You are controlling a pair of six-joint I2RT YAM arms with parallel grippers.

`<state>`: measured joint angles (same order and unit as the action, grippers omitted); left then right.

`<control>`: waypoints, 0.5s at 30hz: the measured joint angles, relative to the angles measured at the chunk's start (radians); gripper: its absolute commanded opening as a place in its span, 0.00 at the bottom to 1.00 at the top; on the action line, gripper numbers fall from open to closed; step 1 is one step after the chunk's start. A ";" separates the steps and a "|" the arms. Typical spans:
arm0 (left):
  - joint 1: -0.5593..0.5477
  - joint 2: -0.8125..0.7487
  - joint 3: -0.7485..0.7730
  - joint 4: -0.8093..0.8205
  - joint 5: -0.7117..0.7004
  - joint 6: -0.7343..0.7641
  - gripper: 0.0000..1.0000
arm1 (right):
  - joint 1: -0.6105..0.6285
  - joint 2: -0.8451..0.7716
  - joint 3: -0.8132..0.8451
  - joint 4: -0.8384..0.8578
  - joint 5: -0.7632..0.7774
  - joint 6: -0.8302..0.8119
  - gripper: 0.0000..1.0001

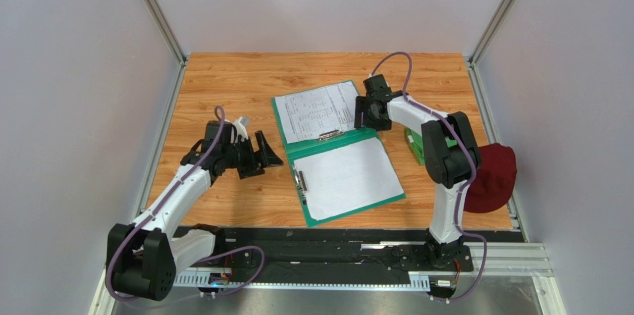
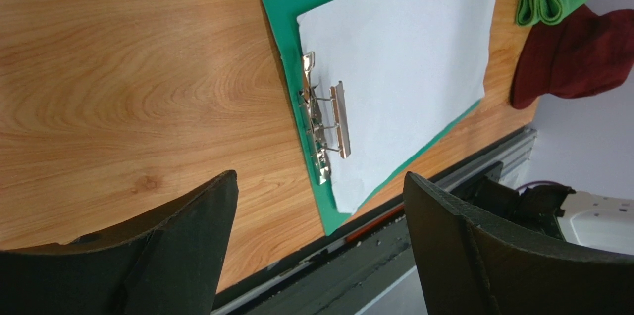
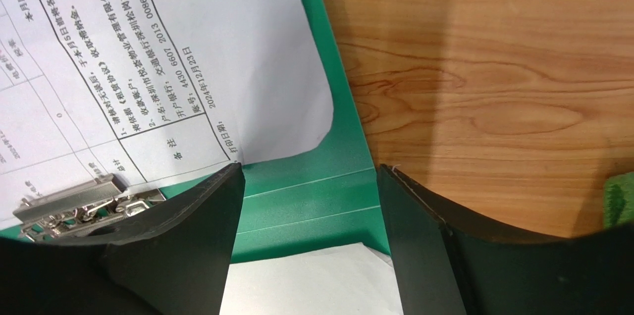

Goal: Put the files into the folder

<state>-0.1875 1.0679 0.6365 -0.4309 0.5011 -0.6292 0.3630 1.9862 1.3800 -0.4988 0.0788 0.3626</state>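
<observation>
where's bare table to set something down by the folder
Bare table in the far-left corner, beyond the left tool and left of the folder; the far strip behind it. Crowded right: right tool, green cloth, red cloth.

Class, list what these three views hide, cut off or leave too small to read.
- Printed sheet: top view, text too small to read.
- Green cloth: top view, mostly behind the right arm.
- Blank sheet: underside hidden in every view.
- Clip: right wrist view, partly behind the right gripper.
</observation>
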 measured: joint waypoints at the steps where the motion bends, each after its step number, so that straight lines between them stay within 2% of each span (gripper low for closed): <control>1: 0.000 0.008 0.000 0.000 0.014 -0.002 0.89 | 0.000 0.008 0.023 -0.013 0.009 -0.008 0.73; 5: 0.000 0.065 0.010 -0.003 0.072 0.004 0.85 | 0.020 -0.031 0.040 -0.099 0.124 -0.027 0.73; 7: 0.000 0.114 0.031 -0.003 0.111 0.012 0.82 | 0.042 -0.097 0.022 -0.146 0.164 -0.027 0.73; 10: -0.006 0.179 0.063 0.020 0.166 0.018 0.77 | 0.108 -0.272 -0.067 -0.156 0.137 -0.010 0.72; 13: -0.031 0.250 0.091 0.074 0.214 0.023 0.71 | 0.187 -0.436 -0.187 -0.098 0.030 0.035 0.59; 14: -0.038 0.274 0.096 0.096 0.225 0.023 0.69 | 0.213 -0.474 -0.235 -0.064 -0.022 0.060 0.36; 15: -0.042 0.296 0.098 0.111 0.231 0.022 0.69 | 0.229 -0.502 -0.283 -0.024 -0.076 0.085 0.21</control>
<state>-0.2291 1.3640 0.7345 -0.3202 0.7319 -0.6071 0.5919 1.4845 1.0966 -0.5228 0.0032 0.4480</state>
